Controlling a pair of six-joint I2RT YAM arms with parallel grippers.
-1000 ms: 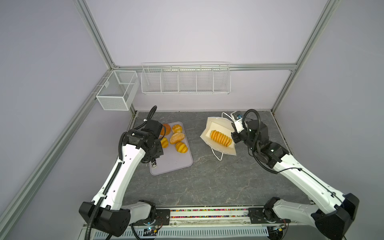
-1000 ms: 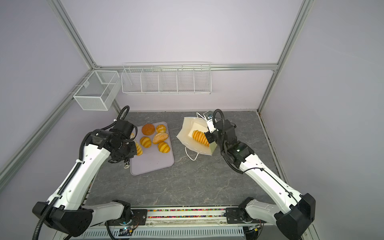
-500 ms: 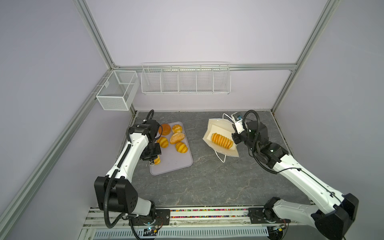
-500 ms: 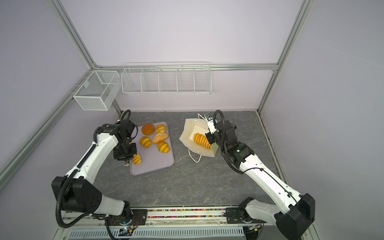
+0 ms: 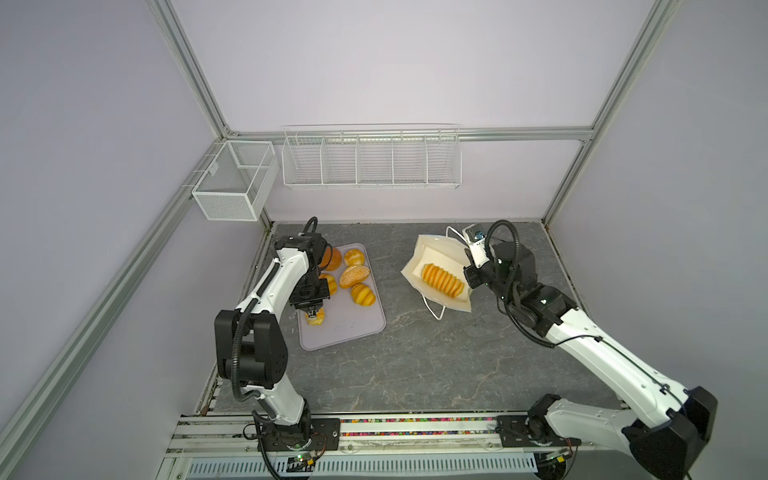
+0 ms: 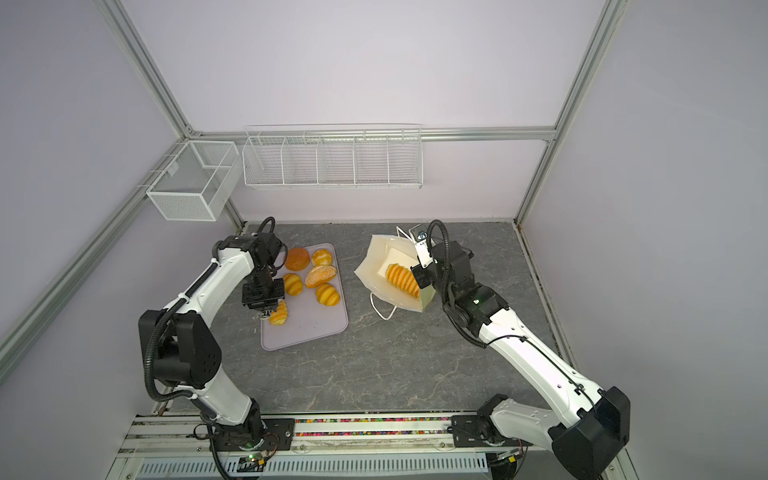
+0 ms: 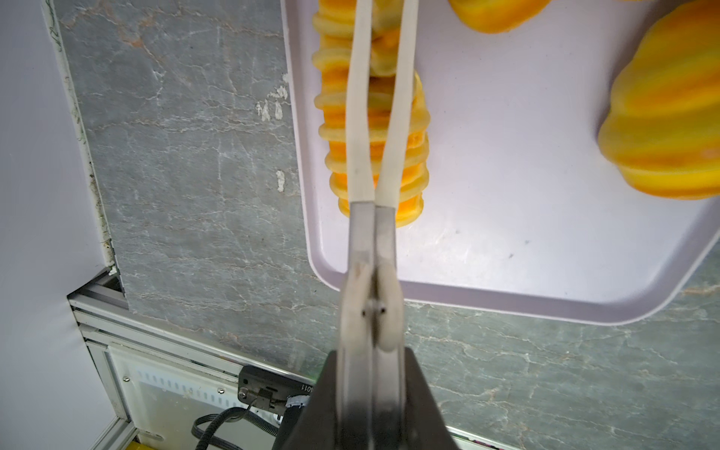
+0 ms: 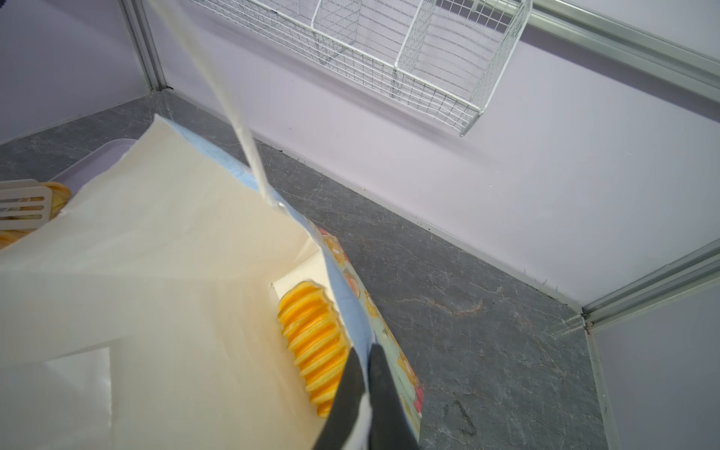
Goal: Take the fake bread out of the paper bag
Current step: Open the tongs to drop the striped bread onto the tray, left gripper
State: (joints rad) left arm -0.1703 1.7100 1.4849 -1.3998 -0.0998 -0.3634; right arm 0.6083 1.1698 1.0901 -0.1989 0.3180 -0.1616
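Grey veined stone-look tabletop (image 5: 415, 353), plain lilac walls. Left gripper (image 5: 313, 312) has its jaws clamped on a pair of tongs, held over a ridged roll (image 7: 417, 156) at the edge of the smooth lilac plastic tray (image 5: 353, 328). Other glossy breads sit on the tray, incl. round bun (image 5: 332, 258) and seeded oval roll (image 5: 354, 276). Right gripper (image 8: 367, 352) jaws are pinched on the paper bag (image 5: 436, 257) wall. Bag mouth is open, matte white inside, with a long ridged loaf (image 5: 442, 280) lying in it.

Left arm (image 5: 272, 286) and right arm (image 5: 598, 353): white link shells, black joint housings, black corrugated cables; black gripper fingers (image 7: 359, 117).
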